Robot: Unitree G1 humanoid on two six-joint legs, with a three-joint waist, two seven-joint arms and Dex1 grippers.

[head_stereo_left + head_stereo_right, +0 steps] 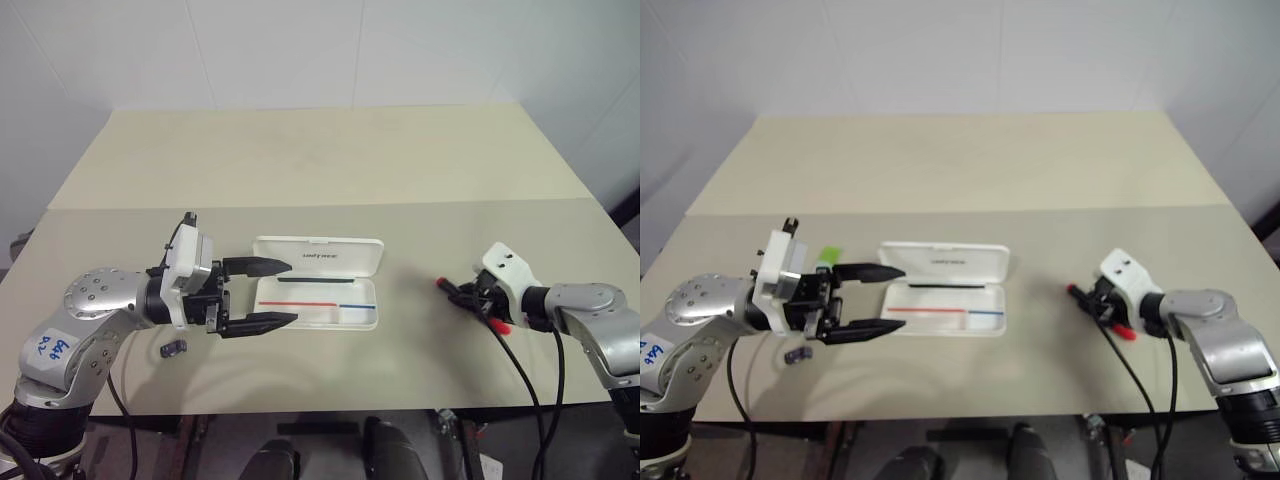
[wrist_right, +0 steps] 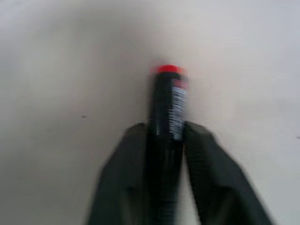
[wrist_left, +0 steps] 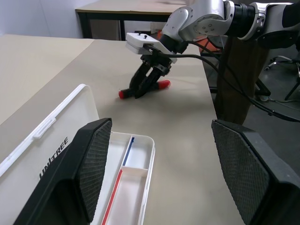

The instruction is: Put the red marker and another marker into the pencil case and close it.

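1. The pencil case [image 1: 318, 256] lies open mid-table; my left gripper [image 1: 270, 295], jaws apart, could knock it.
2. My right gripper [image 3: 147, 80] is clamped on the red marker [image 2: 166, 101], well right of it; it could slip.
3. Another marker [image 1: 827, 256] sits behind my left wrist, easily nudged.

green marker [image 1: 827, 256] mostly hidden behind left gripper [image 1: 880, 300]

The left gripper [image 1: 272, 295] sits at lower left of centre in the head views, forearm bent inward, fingers level, spread wide and pointing toward the frame's right. The right gripper [image 1: 467, 294] is at lower right, wrist angled down and inward, its fingers [image 2: 213, 178] pinched tight on the red marker [image 2: 167, 101].
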